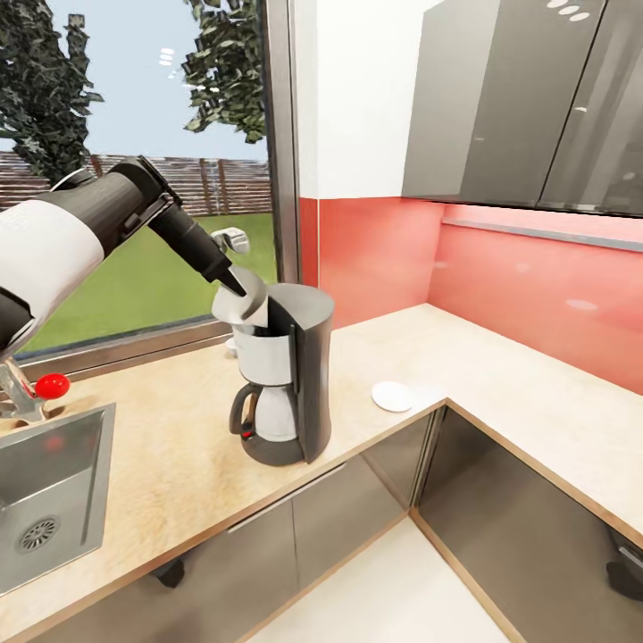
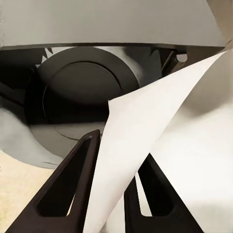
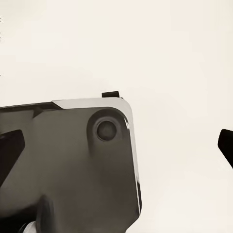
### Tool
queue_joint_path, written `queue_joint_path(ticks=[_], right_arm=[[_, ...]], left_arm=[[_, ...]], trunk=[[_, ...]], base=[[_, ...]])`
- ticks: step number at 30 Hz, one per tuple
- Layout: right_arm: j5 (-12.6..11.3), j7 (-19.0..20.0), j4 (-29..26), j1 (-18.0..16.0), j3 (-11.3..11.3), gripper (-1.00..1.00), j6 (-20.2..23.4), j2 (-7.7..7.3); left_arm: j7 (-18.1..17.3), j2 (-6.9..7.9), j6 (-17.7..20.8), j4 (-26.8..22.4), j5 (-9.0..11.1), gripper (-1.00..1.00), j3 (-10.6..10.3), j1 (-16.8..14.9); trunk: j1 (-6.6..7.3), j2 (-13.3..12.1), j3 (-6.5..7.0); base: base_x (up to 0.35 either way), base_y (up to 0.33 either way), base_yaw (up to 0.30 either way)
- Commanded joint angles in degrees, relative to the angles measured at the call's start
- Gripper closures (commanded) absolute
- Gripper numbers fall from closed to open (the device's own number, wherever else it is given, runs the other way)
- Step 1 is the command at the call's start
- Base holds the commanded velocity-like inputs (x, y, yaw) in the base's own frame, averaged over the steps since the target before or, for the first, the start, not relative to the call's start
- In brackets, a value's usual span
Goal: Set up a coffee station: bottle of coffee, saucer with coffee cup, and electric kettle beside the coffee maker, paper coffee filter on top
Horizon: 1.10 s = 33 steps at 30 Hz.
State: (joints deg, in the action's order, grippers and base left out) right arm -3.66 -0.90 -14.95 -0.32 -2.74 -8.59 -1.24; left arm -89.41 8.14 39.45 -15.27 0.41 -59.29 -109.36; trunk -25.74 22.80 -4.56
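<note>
The left gripper (image 1: 239, 288) is closed on the paper filter (image 1: 239, 306), its dark fingers (image 2: 73, 184) pinching the white sheet between them in the left wrist view. In the head view the filter hangs just left of centre, at the top edge of the coffee maker (image 1: 284, 384), tilted and only partly over the basket.

To finish this step well, the arm probably needs to carry the paper further over the round basket opening (image 2: 82, 92) and lower it until it rests there before the fingers part (thin paper is likely to slide or tip off if dropped askew). A slow release looks safest.

The right gripper's fingertips (image 3: 225, 141) sit far apart at the frame edges, holding nothing, over a pale surface and a dark glossy block.

The countertop (image 1: 179, 446) is light beige with a wood edge, running into a corner at right. A saucer (image 1: 392, 396) lies near the machine's right side, apart from it. A steel sink (image 1: 54, 491) fills the lower left; a window takes the upper left, red wall panels and grey cupboards (image 1: 527, 98) the right.
</note>
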Motion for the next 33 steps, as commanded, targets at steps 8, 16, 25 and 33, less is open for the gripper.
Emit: queue_joint_path(ticks=[8, 16, 25, 33], right_arm=[[-0.39, 0.03, 0.01, -0.03, -0.09, -1.0, -0.2, 0.01], [-0.39, 0.03, 0.01, -0.03, -0.08, -1.0, -0.2, 0.01], [-0.39, 0.03, 0.01, -0.03, -0.07, -1.0, -0.2, 0.01], [-0.39, 0.03, 0.01, -0.03, -0.07, -1.0, -0.2, 0.01]], left_arm=[[-0.28, 0.08, -0.2, -0.11, 0.04, 1.0, -0.42, -0.06], [-0.24, 0.12, -0.25, -0.11, 0.04, 1.0, -0.32, -0.06], [-0.23, 0.11, -0.34, -0.15, 0.1, 1.0, -0.36, -0.06], [-0.23, 0.05, -0.4, -0.19, 0.12, 1.0, -0.39, -0.06]], trunk=[[-0.04, 0.12, -0.13], [-0.04, 0.12, -0.13], [-0.04, 0.12, -0.13], [-0.04, 0.12, -0.13]], base=[[0.094, 0.096, 0.0], [0.01, 0.01, 0.0], [0.073, 0.074, 0.0], [0.027, 0.027, 0.0]])
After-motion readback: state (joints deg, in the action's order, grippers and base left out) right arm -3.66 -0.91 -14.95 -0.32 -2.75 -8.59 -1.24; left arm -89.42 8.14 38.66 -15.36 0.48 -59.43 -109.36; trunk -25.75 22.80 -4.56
